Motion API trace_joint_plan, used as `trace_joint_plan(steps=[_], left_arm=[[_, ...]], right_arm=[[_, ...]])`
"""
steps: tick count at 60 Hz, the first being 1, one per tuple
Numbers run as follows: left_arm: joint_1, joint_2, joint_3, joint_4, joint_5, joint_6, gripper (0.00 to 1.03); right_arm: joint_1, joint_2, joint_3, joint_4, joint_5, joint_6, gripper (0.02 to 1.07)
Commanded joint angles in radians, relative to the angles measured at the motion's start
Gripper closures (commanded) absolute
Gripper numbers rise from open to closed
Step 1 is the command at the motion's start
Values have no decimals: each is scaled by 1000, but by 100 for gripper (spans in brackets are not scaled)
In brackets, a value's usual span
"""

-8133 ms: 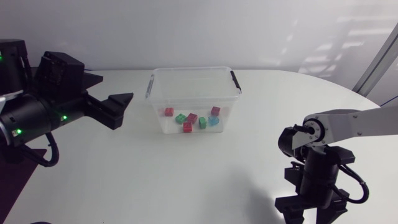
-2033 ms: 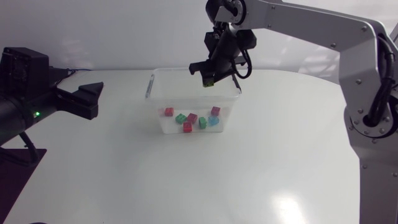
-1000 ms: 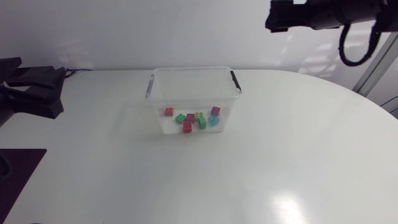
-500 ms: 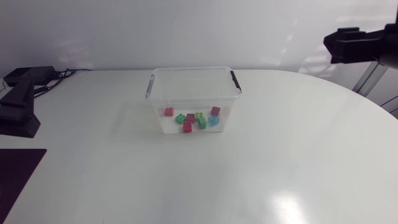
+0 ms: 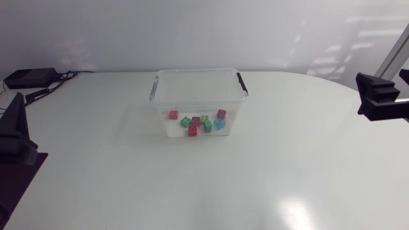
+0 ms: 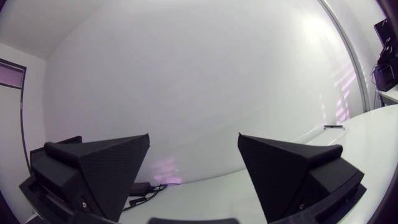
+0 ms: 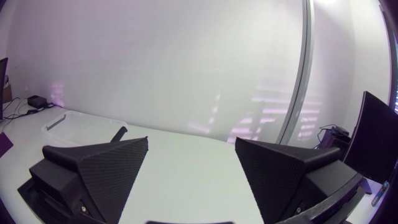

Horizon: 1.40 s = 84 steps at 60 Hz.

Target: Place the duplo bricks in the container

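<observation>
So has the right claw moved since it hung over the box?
Yes. The right claw has swung rightward, well clear of the box it hung over two seconds ago.

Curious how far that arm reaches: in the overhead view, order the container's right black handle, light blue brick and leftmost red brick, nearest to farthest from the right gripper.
From the right gripper:
1. black handle, right rim of the container
2. light blue brick, inside, toward the right
3. red brick, inside, farthest left
</observation>
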Motion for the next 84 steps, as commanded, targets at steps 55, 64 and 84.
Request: trace_joint_plan(steps=[55,64,84], left_arm=[[67,-43,-219,-93,136,-270,4],[79,-41,-249,-118,164,-330,4],[86,-39,-269,-134,181,-368,4]], right_arm=[[-30,-420,-501,127,-57,100,6],[-30,-479,-577,142,-69,129,6],[-30,-517,-625,151,-76,148,6]])
